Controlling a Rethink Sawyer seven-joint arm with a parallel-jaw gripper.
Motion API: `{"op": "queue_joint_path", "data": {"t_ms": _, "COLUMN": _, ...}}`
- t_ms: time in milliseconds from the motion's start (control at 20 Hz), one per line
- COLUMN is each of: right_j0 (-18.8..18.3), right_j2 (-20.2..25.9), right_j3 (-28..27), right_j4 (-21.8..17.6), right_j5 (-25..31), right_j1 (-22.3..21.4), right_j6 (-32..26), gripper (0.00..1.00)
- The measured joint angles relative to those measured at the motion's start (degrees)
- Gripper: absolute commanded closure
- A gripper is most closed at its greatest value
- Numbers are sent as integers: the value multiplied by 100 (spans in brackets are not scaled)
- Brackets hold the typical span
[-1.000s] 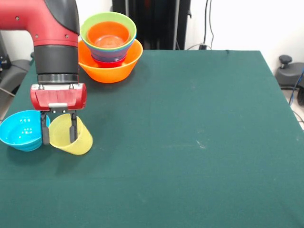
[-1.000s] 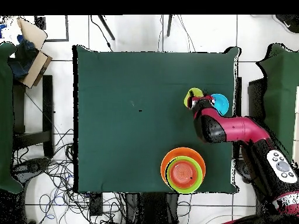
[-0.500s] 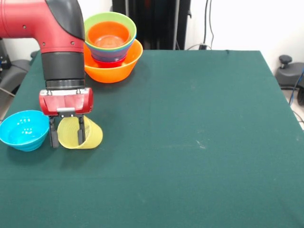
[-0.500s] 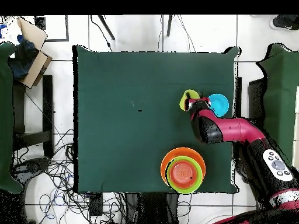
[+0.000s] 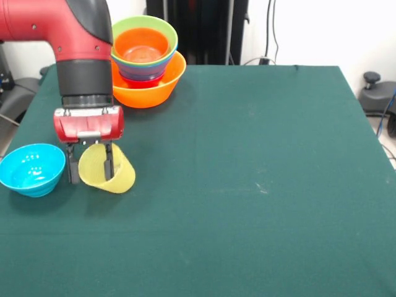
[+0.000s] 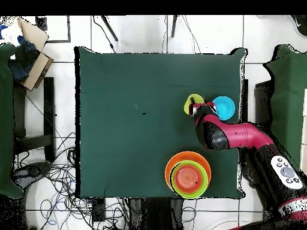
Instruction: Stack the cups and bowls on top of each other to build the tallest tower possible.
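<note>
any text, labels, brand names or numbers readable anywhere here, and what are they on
None can be read.
The end effector, the yellow cup it grips by the rim, the cyan bowl and the tower show no print.
The pale panel on the arm has small buttons; any marks there are too small to read.

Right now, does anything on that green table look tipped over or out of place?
Yes: the pale-yellow cup is tipped on its side, its mouth facing the camera, instead of upright. The end effector has one finger inside its rim and one outside. The cyan bowl sits upright beside it, and the tower looks tidy.
</note>
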Motion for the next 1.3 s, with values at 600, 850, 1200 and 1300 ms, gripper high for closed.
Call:
{"op": "queue_joint_path", "data": {"t_ms": 600, "right_j0": 11, "right_j2": -11, "right_j3": 984, "right_j4": 522, "right_j5": 616, "right_j1": -1212, "right_j6": 1, "gripper": 0}}
{"op": "queue_joint_path", "data": {"t_ms": 850, "right_j0": 145, "right_j2": -114, "right_j3": 998, "right_j4": 520, "right_j5": 622, "right_j1": -1278, "right_j6": 1, "gripper": 0}}
{"op": "queue_joint_path", "data": {"t_ms": 1200, "right_j0": 535, "right_j2": -445, "right_j3": 767, "right_j4": 520, "right_j5": 549, "right_j1": -906, "right_j6": 1, "gripper": 0}}
{"op": "queue_joint_path", "data": {"t_ms": 1300, "right_j0": 596, "right_j2": -493, "right_j3": 704, "right_j4": 520, "right_j5": 494, "right_j1": -789, "right_j6": 1, "gripper": 0}}
